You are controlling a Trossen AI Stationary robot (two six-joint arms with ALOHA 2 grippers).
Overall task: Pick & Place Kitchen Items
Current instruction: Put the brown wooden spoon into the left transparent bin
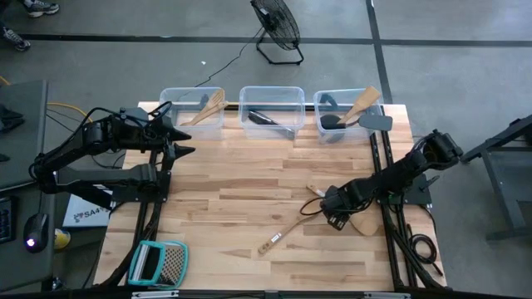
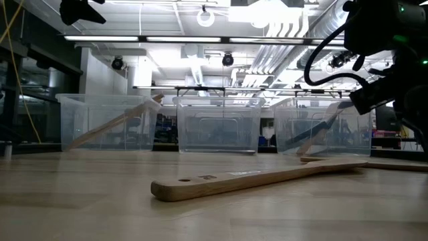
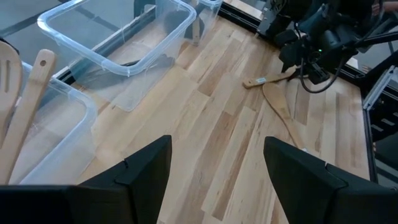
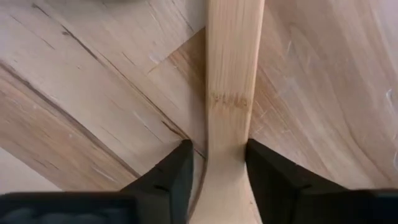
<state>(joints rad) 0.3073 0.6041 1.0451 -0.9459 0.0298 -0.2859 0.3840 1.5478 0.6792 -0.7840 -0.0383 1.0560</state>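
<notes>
Two pale wooden utensils lie crossed on the table at the near right. One [image 1: 287, 231] has a holed handle end pointing near-left. The other [image 1: 359, 223] shows a broad head. My right gripper [image 1: 337, 216] points down over their crossing, closing on a wooden handle [image 4: 229, 74]. My left gripper [image 1: 179, 139] hangs open and high at the far left, its fingers [image 3: 146, 171] holding nothing. In the low view the holed utensil [image 2: 254, 179] lies flat on the table. My right gripper is closing on the wooden utensil's handle [image 4: 227, 134] with its two fingers [image 4: 177, 171], where the handle starts to widen. The fingers come from above, pointing down, and stand across the handle. The handle lies on the table.
Three clear bins stand along the far edge: the left one [image 1: 189, 106] holds wooden utensils, the middle one [image 1: 271, 104] black ones, the right one [image 1: 347, 112] both kinds. A teal-framed grater [image 1: 158, 264] lies at the near left corner. The table's middle [image 1: 241, 187] is bare wood.
</notes>
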